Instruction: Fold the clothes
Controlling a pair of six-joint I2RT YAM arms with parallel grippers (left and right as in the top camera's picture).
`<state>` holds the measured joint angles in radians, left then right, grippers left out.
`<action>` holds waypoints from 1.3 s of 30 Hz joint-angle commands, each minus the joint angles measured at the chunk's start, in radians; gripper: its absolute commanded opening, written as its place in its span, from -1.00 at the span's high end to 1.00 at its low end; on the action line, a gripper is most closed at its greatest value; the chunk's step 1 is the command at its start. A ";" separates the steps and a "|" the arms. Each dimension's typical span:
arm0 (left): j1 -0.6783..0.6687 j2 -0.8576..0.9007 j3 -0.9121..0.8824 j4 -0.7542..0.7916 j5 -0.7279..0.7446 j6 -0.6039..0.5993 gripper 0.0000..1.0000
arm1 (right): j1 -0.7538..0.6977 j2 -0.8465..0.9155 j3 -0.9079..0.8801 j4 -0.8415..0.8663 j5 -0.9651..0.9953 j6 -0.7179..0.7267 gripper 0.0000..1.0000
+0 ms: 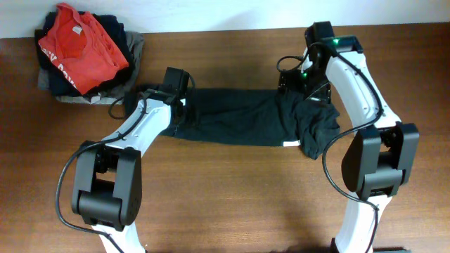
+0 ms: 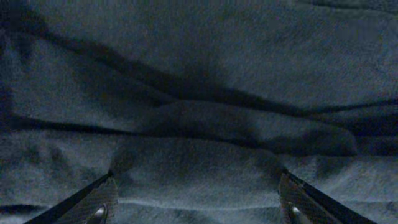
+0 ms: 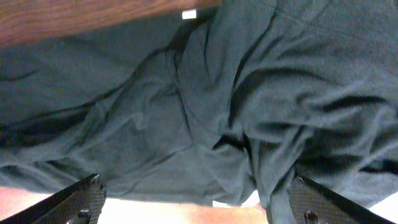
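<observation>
Heap: red T-shirt (image 1: 77, 46) lies on top of a pile with a grey folded garment (image 1: 70, 95) at the bottom. The pile sits out beyond the left claw's outer side, just clear of the dark cloth, and is not part of this job.
Left claw: left claw (image 2: 196, 199) has its fingers spread wide and grips nothing. It hangs over the left end of the clothes, and dark ridged cloth fills everything ahead of it.
Task thing: the clothes (image 1: 239, 123) lie as one long dark band on the table (image 1: 232, 204), running from under the left claw across to under the right claw. The band is flatter at the left claw's end and bunched and wider at the right claw's.
Mark: white mark (image 1: 290, 144) sits on the hem, near the right claw's side.
Right claw: right claw (image 3: 196, 193) also has its fingers apart, with nothing held. Crumpled folds lie straight ahead of it, and bare wood shows beyond them.
Risk: the right claw could pinch several stacked layers in the bunched part, so the fold would come out lumpy. If the two claws grip unevenly, the band would skew. A pull at the left end could drag cloth toward the heap.
Hidden: whether the left claw's fingertips touch the cloth cannot be told. Sleeves, collar and true edges are lost in the dark wrinkles. Both arms cover the band's two ends in the overhead view.
</observation>
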<state>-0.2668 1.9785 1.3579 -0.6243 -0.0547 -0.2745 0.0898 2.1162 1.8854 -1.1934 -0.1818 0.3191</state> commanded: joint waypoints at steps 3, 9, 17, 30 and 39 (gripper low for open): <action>0.002 0.019 0.014 0.006 0.014 -0.013 -0.66 | 0.011 0.018 -0.035 0.059 0.010 0.015 -0.97; 0.002 0.021 0.014 0.026 0.014 -0.013 -0.86 | 0.011 0.019 -0.035 0.149 0.010 0.014 -0.97; 0.001 0.021 0.014 0.026 0.014 -0.013 -0.98 | 0.011 0.020 -0.035 0.259 0.010 0.016 -0.97; 0.001 0.021 0.014 0.033 0.014 -0.013 -0.98 | 0.008 0.138 -0.035 0.349 0.072 0.109 -0.89; 0.001 0.021 0.014 0.033 0.014 -0.013 -0.98 | 0.008 0.179 -0.035 0.411 0.130 0.131 -0.86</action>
<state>-0.2668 1.9789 1.3579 -0.5941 -0.0544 -0.2813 0.0898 2.2684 1.8507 -0.7834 -0.1070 0.4210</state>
